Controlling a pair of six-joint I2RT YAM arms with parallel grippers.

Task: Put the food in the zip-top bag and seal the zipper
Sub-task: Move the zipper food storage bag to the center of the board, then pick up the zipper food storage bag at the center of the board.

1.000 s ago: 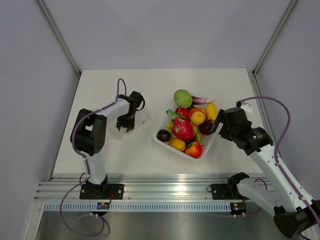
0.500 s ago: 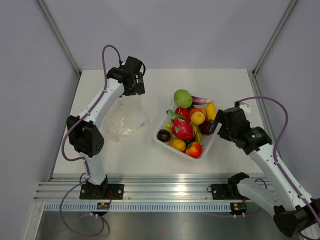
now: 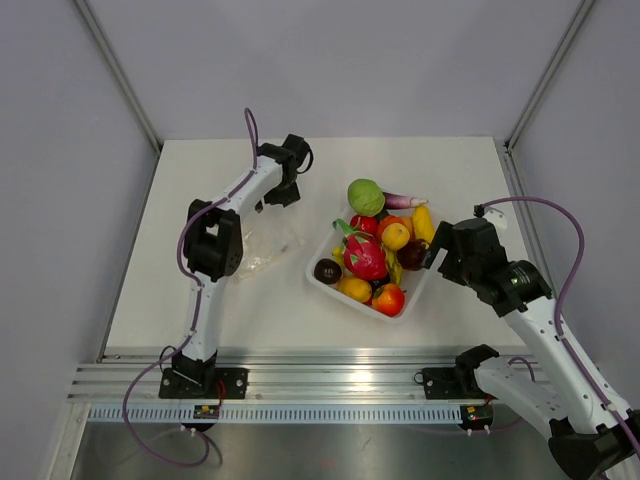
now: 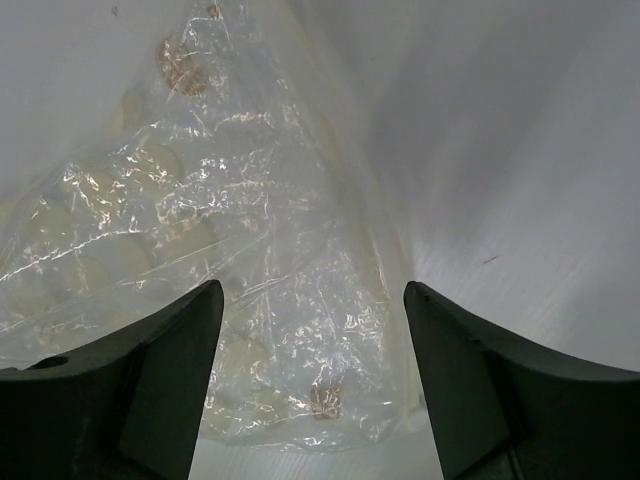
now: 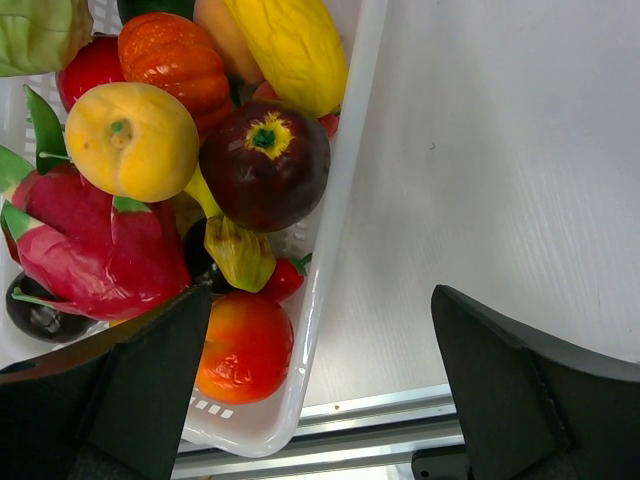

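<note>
The zip-top bag (image 3: 266,246) lies flat and crinkled on the table, left of the tray; its zipper cannot be made out. My left gripper (image 3: 276,194) is open and empty, held above the bag's far edge. In the left wrist view the bag (image 4: 220,270) fills the space between and beyond the open gripper (image 4: 315,292). The food sits piled in a white tray (image 3: 352,300): a pink dragon fruit (image 3: 365,256), a green fruit (image 3: 366,196), and orange, yellow and red pieces. My right gripper (image 3: 433,256) is open and empty at the tray's right rim (image 5: 342,190), beside a dark red fruit (image 5: 265,165).
A purple eggplant (image 3: 403,200) lies at the tray's far edge. The aluminium rail (image 3: 330,380) runs along the near table edge. Bare table shows right of the tray (image 5: 500,150) and beyond the bag.
My left gripper lifted off the bag, swung to the back, then came right to above the bag's far edge. The bag stayed on the table. The right arm barely moved.
</note>
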